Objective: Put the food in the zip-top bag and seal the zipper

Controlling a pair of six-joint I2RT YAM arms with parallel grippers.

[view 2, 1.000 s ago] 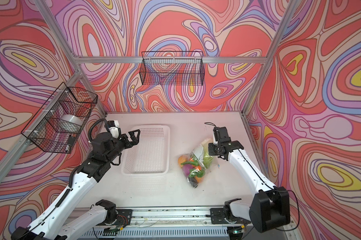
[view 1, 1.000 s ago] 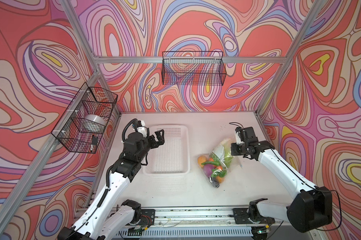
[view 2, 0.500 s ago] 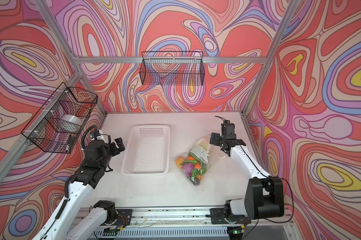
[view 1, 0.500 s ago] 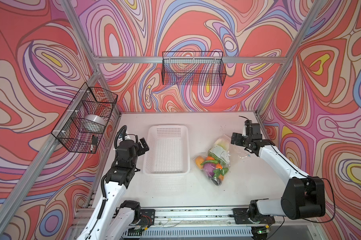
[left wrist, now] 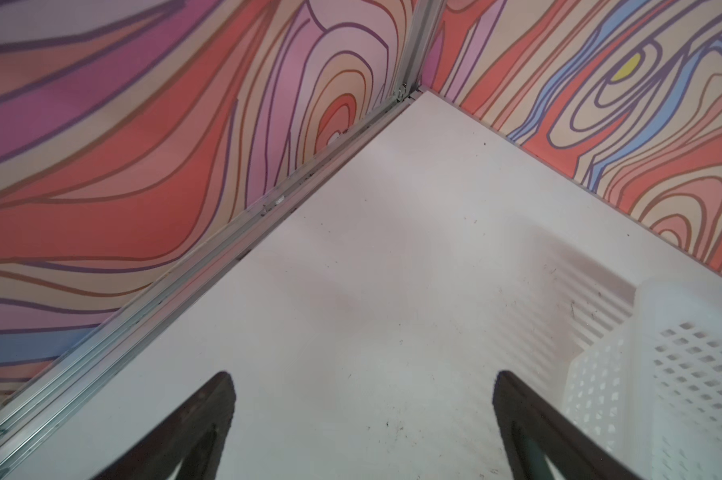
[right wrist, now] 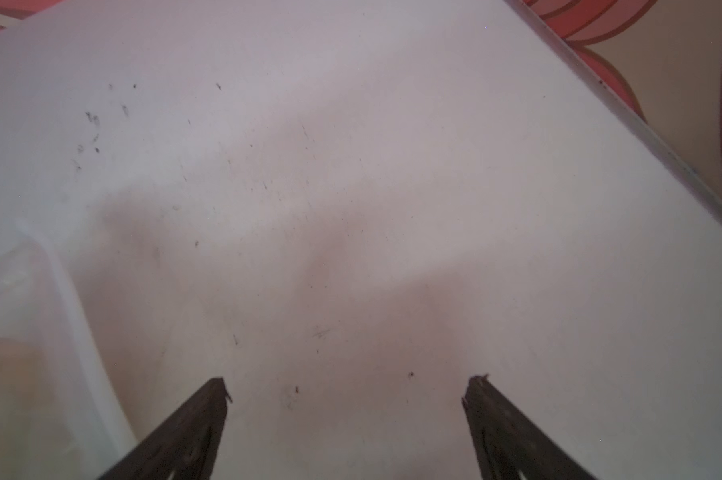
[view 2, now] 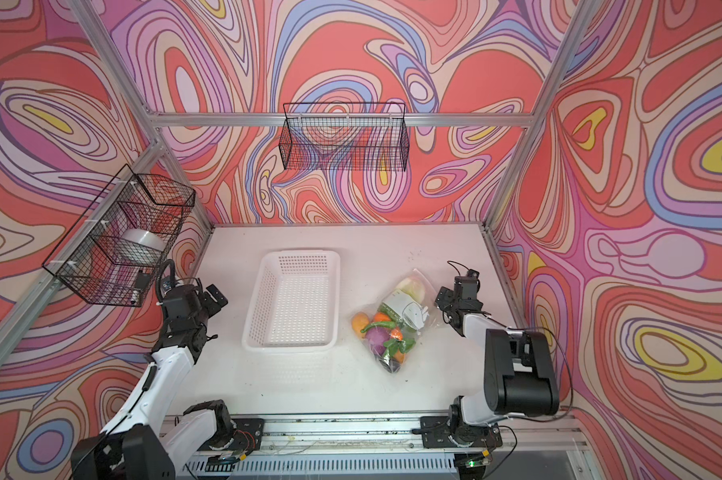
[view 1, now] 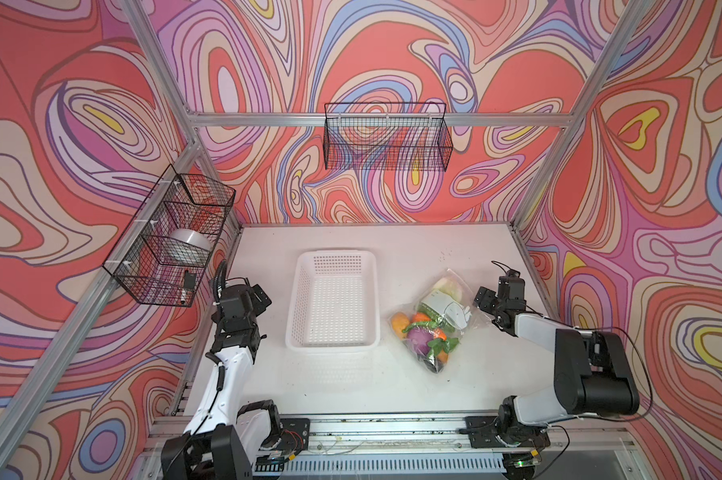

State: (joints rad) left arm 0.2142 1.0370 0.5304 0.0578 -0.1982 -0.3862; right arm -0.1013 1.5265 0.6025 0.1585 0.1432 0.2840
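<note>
Two pincers: the left pincer (left wrist: 362,376) hangs spread wide over the bare tabletop (view 1: 351,390), nothing between its jaws. The right pincer (right wrist: 347,379) is also wide and empty, just beside the zip-top bag (view 1: 461,322).
Surface: white tabletop flecked with small dark specks, with an aluminium rail (view 1: 372,424) along its near edge.
Room: walls (view 1: 102,104) on three sides swirl in red, pink, lilac and blue, with aluminium posts at the corners.
Top views only: both arms whole, the bag's contents, and two black wire baskets hung on the walls.
Left wrist view only: a far tabletop corner up close and one corner of the white basket (left wrist: 683,365).
Right wrist view only: a blurred, clear edge of the bag near one fingertip.
White basket: perforated plastic, mid-tabletop, empty.
Zip-top bag: lies flat, right of the white basket. It holds the food (view 1: 428,338), including pale lettuce (view 1: 448,286) at the far end and a purple onion (view 1: 416,336) among orange and green pieces. A white label (view 1: 444,305) shows on it. Whether its mouth is sealed cannot be told.
Left-wall wire basket (view 1: 143,291): a silvery round object (view 1: 189,241) and a small dark item (view 1: 189,280).
Back-wall wire basket (view 1: 386,164): only the wall pattern shows through the mesh.
</note>
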